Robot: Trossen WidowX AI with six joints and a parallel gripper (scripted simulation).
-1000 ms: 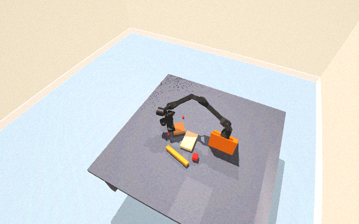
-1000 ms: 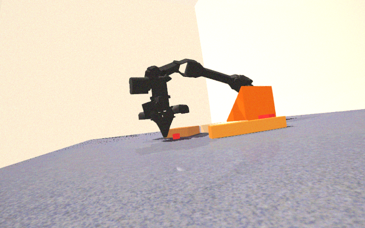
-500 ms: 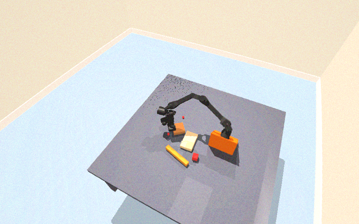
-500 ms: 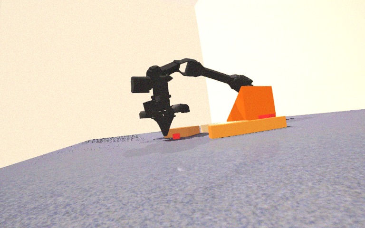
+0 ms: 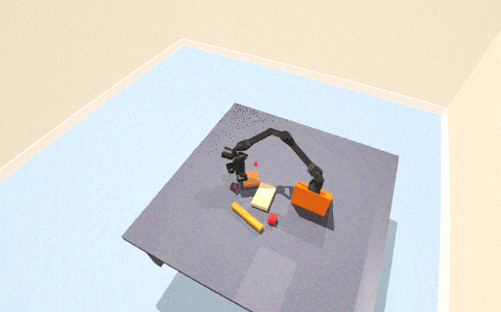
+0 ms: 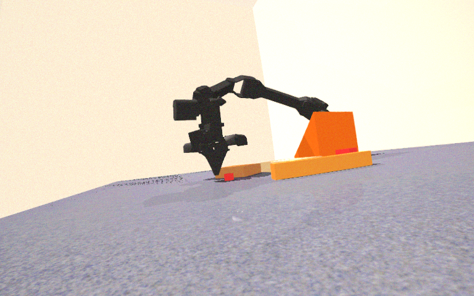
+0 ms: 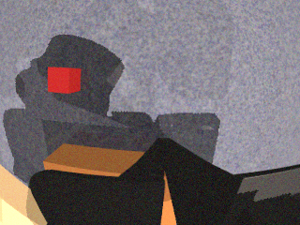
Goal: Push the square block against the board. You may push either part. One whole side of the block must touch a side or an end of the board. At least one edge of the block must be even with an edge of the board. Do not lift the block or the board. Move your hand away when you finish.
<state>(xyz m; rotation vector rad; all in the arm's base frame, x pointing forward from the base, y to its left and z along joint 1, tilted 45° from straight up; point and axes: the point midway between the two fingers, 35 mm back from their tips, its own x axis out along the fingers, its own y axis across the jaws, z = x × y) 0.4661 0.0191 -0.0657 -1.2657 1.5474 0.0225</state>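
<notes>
while the gripper (image 5: pixel 241 178) (image 6: pixel 216 172) (image 7: pixel 163 144) is shut, empty | brown block (image 5: pixel 253 177) (image 6: pixel 245 170) (image 7: pixel 94 159) — just beside cream slab (image 5: pixel 264 196) (image 6: pixel 266 166) (image 7: pixel 11 203)

Matt, fine-grained grey tabletop (image 5: pixel 204 200) (image 6: pixel 244 251) (image 7: pixel 262 94) across lower frame, smooth plastic-looking black arm (image 5: pixel 299 149) (image 6: pixel 282 97), flat-finish orange stand (image 5: pixel 310 199) (image 6: pixel 337 132) at right of exterior view, tan block (image 5: pixel 250 178) (image 6: pixel 241 171) (image 7: pixel 94 158) perhaps smooth wood, partly hidden

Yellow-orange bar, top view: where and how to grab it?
Probably mid-length, straight down from above, closing across its narrow width. The bar lies flat, long and slim, with its top uncovered. The nearby red cube sits beside one end, so gripping at the middle should avoid it.
</notes>
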